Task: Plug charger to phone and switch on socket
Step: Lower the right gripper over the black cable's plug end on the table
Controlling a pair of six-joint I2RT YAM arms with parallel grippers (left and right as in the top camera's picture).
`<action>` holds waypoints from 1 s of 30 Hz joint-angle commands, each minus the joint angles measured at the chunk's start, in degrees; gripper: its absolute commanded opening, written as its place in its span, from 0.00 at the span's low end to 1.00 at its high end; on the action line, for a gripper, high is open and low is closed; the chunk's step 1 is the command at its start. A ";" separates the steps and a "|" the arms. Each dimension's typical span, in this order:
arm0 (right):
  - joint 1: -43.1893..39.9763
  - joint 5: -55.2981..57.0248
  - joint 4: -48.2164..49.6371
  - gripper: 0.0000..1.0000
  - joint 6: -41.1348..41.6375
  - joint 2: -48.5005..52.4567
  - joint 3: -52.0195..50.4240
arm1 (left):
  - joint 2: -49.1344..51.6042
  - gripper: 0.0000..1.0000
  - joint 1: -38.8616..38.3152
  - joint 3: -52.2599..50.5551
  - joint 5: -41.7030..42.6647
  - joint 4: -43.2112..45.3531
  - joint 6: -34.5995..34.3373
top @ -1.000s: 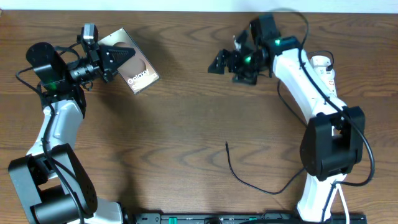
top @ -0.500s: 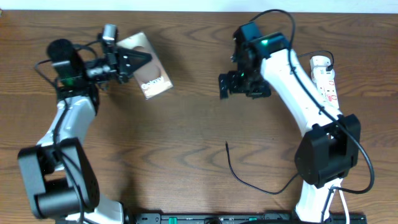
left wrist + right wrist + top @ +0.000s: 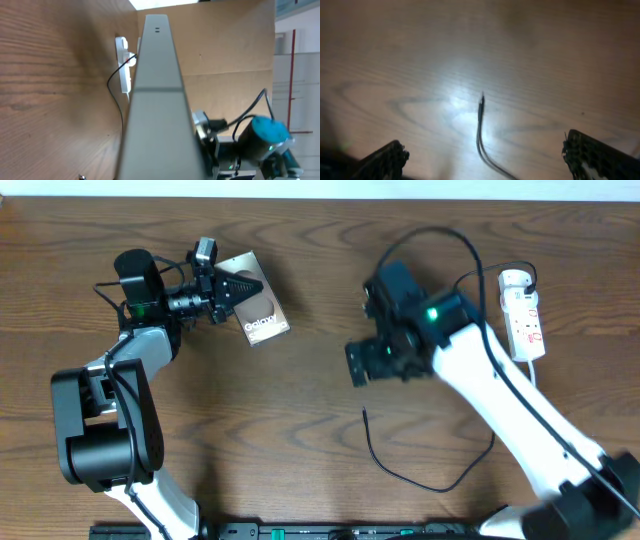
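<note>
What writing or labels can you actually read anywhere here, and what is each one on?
"Galaxy": white lettering on the brown phone, seen from overhead.
Any other print on the phone: too small to read.
Red marks on the white power strip: too small to read.
Both wrist views: no text shows.

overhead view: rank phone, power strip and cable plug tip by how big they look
1. phone, though it's lifted nearer the camera, which may flatter it
2. strip, similar length but narrower
3. plug tip
</note>
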 commanded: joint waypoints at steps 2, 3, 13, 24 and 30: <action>2.95 0.85 8.04 0.99 5.75 -6.19 -15.10 | -0.57 0.07 0.31 0.98 1.60 0.68 1.70; 3.37 0.83 9.92 0.99 6.64 -6.54 -17.35 | -0.57 0.07 0.31 0.98 1.62 0.68 1.70; 4.81 2.19 24.13 0.89 15.52 -6.40 -30.40 | -0.57 0.07 0.02 0.98 1.62 0.66 1.92; 5.42 2.51 27.47 0.79 18.53 -6.32 -36.85 | -0.57 0.07 0.02 0.98 1.60 0.68 2.75; 9.27 2.34 28.76 0.78 19.80 -6.29 -36.85 | -0.57 0.08 0.02 0.98 1.60 0.68 3.30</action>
